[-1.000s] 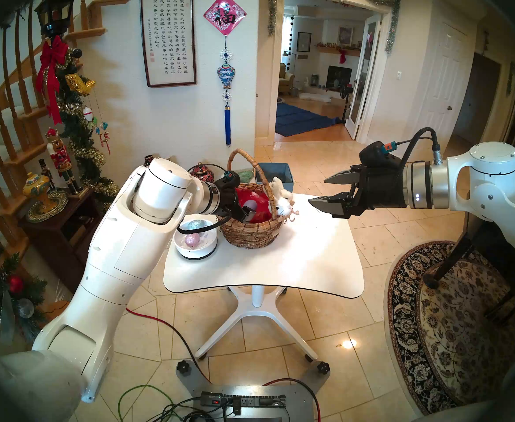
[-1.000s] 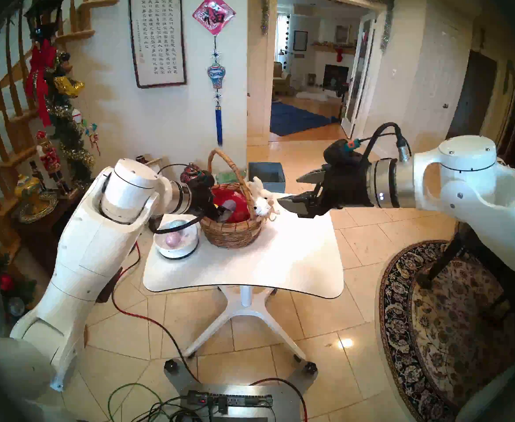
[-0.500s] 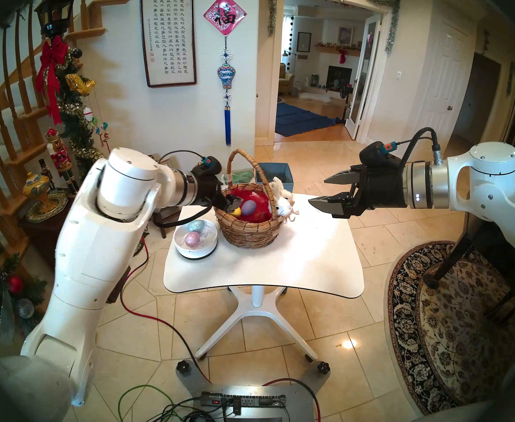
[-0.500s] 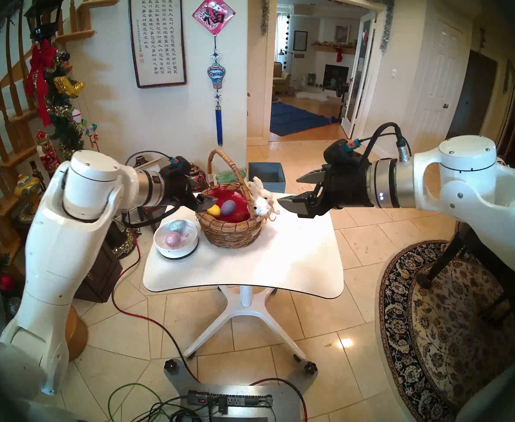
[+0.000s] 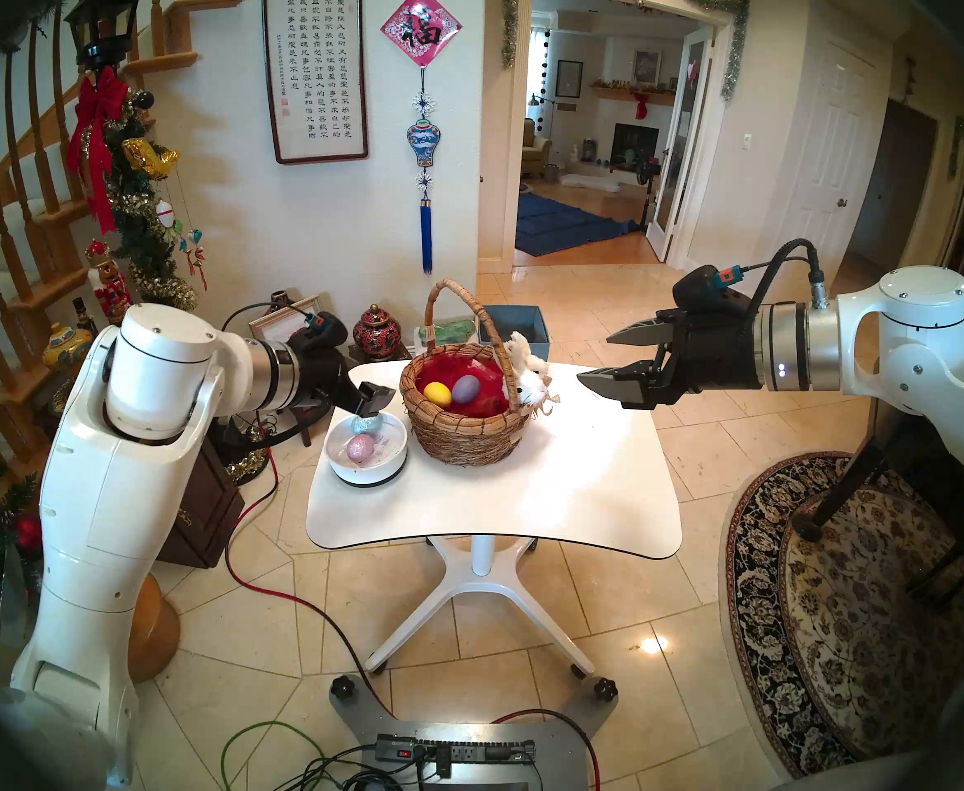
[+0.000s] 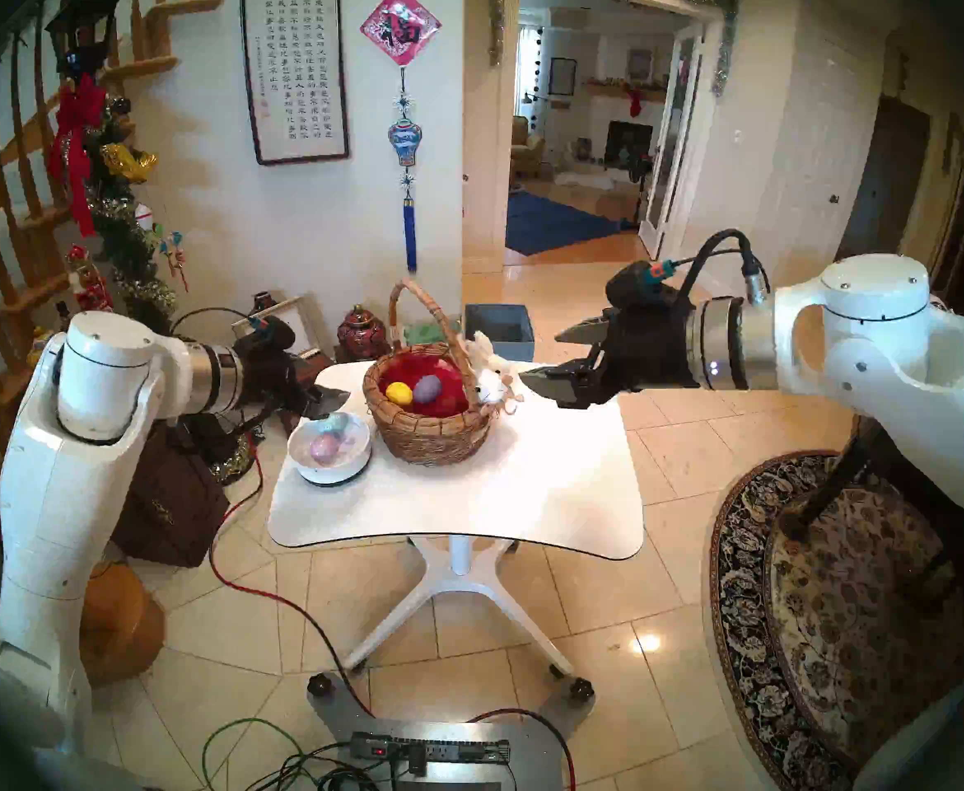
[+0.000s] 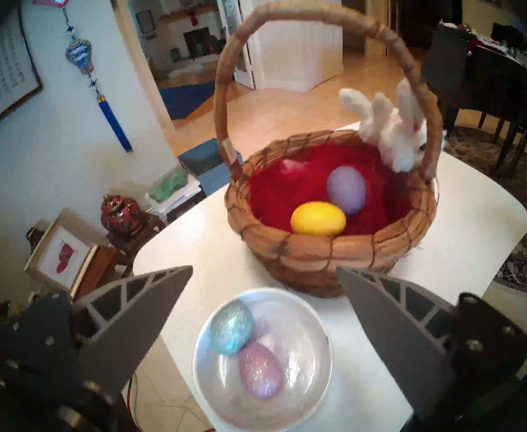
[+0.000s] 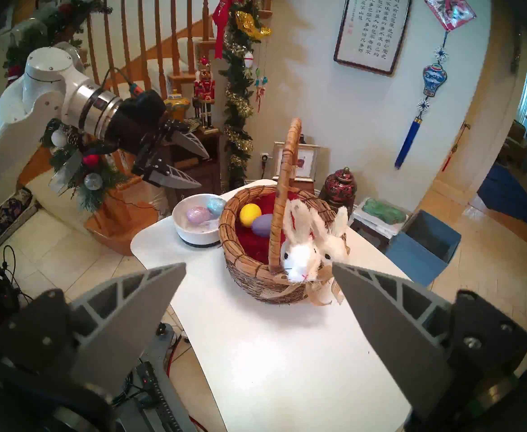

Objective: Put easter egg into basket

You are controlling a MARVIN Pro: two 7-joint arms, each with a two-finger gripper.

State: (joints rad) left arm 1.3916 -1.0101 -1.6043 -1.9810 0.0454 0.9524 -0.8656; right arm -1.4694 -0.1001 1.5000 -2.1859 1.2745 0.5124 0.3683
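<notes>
Your wicker basket [image 5: 468,424] stands on the far left part of the white table [image 5: 525,487], upright, with its tall handle arched over it. Inside, on the red lining [image 7: 287,188], you see two eggs lying side by side and touching: a yellow egg [image 5: 437,394] on the left and a purple egg [image 5: 466,388] on the right. Two white plush bunnies [image 8: 305,250] sit at the right rim of the basket, with a tan bow just under them.

Just beside the basket on its left is a white bowl [image 5: 365,470]. In it lie a glittery blue egg [image 7: 231,327] on the far side and a glittery pink egg [image 7: 260,369] on the near side, touching each other.

Your left gripper [image 7: 263,270] hangs above the far edge of the bowl, left of the basket. Its fingers are spread wide and nothing is between them.

Your right gripper [image 5: 596,359] is to the right of the basket, above the table's right far corner, pointing toward the bunnies. Its fingers also stand wide apart and hold nothing.
</notes>
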